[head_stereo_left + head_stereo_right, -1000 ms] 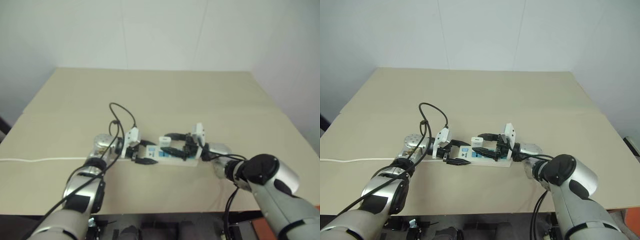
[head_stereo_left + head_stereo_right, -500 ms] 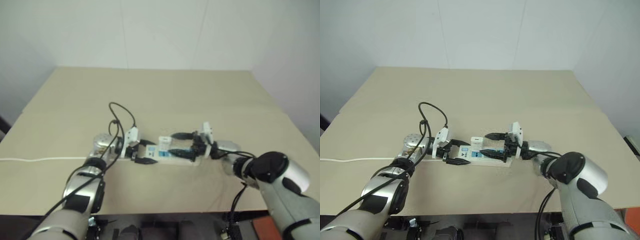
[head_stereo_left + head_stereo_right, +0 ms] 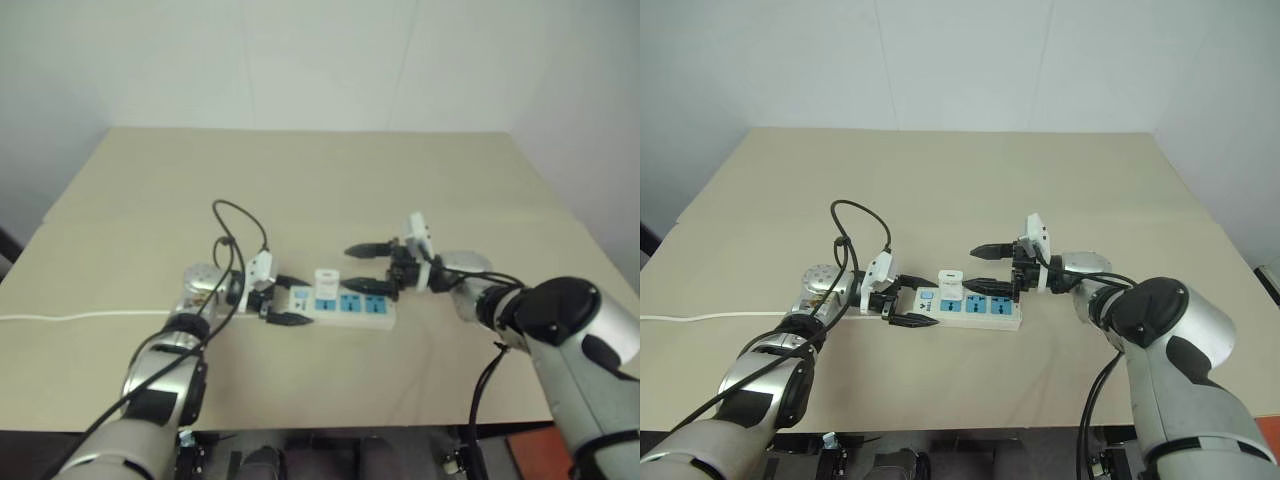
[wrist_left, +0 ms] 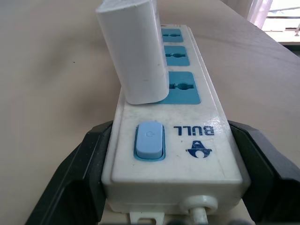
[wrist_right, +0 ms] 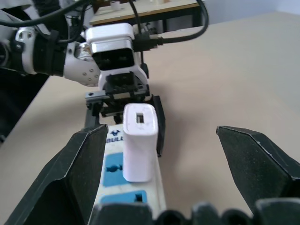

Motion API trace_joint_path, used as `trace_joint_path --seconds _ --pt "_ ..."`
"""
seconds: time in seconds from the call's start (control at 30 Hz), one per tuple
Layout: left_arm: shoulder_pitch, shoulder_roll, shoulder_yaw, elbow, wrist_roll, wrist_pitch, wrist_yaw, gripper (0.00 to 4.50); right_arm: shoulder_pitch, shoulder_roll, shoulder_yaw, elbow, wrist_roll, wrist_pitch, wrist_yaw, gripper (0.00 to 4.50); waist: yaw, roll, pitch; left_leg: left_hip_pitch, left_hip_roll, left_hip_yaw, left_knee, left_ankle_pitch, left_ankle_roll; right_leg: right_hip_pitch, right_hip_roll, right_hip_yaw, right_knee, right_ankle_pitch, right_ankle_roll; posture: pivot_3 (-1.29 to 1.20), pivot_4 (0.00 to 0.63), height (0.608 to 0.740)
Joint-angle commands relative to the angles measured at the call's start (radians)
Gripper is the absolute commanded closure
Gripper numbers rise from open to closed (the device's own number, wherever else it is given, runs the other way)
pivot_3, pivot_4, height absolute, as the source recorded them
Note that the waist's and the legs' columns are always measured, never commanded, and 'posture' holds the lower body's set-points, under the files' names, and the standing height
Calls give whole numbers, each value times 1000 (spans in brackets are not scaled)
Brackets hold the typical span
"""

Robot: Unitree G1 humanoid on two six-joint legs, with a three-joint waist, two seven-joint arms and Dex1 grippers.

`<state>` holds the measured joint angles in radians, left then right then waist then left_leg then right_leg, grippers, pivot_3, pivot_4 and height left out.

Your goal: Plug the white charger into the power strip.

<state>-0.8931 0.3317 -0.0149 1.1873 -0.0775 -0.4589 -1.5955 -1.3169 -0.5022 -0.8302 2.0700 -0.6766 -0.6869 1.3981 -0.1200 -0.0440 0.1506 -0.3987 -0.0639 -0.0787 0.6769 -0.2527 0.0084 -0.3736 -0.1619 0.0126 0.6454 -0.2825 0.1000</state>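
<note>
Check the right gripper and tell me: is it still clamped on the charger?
No: the right gripper stands open and raised off the power strip, while the charger stands alone in the strip's socket nearest the switch.

White charger [image 5: 137,141] upright in power strip [image 5: 129,187]; left end effector [image 5: 129,123] clamps strip.

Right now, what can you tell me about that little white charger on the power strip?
The white charger is a small, smooth, plastic-looking block with rounded edges and a small slot in its top end. It stands on the power strip, in the blue socket nearest the switch, leaning slightly rather than dead upright. Only the strip touches it. The left gripper clamps the strip's switch end; the right gripper hangs open, apart from the charger.
</note>
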Motion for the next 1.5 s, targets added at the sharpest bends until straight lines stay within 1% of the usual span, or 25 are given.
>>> trace_joint_path --seconds 0.03,0.37,0.6,0.7,0.97,1.0,1.3,1.5 --pt "5 2 2 -23 -4 -11 6 1213 -34 6 -8 24 -4 13 10 61 0 0 0 0 0 0 0 0 0 0 0 0 0 0 0 0 150 740" --pt "5 3 1 -24 -5 -10 7 1213 1 78 12 24 -35 -29 -69 61 -1 0 0 0 -1 0 0 0 0 -1 0 0 0 0 0 0 150 740" --pt "6 0 0 -23 -5 -11 7 1213 7 95 10 24 -36 -3 -68 61 -2 0 0 0 -1 0 0 0 0 -1 0 0 1 0 0 0 150 740" --pt "6 -1 0 -22 -5 -12 5 1213 5 94 4 24 -24 20 -65 634 -2 0 0 0 -1 0 0 0 0 -1 0 0 1 0 0 0 150 740" --pt "1 -4 -1 -16 -2 -13 11 1213 7 93 6 24 -29 19 -67 3311 -2 0 0 0 -1 0 0 0 0 -1 0 0 1 0 0 0 150 740" --pt "0 -4 -1 -15 -1 -13 12 1213 8 93 7 24 -30 17 -67 3387 -2 0 0 0 -1 0 0 0 0 -1 0 0 1 0 0 0 150 740" --pt "-3 -3 -1 -13 -1 -13 14 1213 53 105 17 24 -61 -115 -83 3386 -2 0 0 0 -1 0 1 0 0 -1 0 0 1 0 0 0 150 740" --pt "-2 4 -1 -15 -2 -14 10 1213 100 124 64 24 -124 -265 -164 3386 -4 0 0 1 -1 0 1 0 0 0 0 0 1 0 0 0 150 740"
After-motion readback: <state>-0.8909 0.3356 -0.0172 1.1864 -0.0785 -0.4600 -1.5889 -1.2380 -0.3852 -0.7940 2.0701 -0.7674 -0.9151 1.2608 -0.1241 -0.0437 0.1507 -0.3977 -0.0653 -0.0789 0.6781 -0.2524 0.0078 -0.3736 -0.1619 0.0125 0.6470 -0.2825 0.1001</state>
